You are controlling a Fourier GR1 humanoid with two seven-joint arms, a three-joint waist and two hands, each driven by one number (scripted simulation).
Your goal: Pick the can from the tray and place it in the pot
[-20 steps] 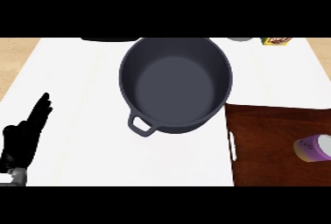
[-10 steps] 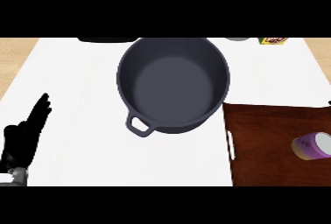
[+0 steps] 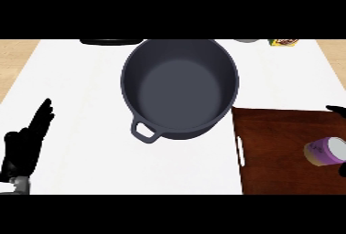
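A purple-topped can [image 3: 326, 151] lies on the dark brown tray [image 3: 277, 155] at the right, close to the view's right edge. The large dark grey pot [image 3: 179, 87] stands empty in the middle of the white counter, with one handle [image 3: 144, 131] pointing toward me. My left hand [image 3: 24, 142] rests open at the lower left with its fingers pointing up, far from the pot and the can. A black tip of my right hand [image 3: 337, 109] shows at the right edge over the tray's far side, above the can and apart from it.
A black object [image 3: 107, 42] lies at the counter's far edge, left of the pot. A small yellow box [image 3: 284, 42] and a grey item [image 3: 247, 40] sit at the far right. Wooden surface borders the counter on both sides.
A black tip of my right hand has come into view at the right edge above the tray. The can, the pot and my left hand have stayed in place.
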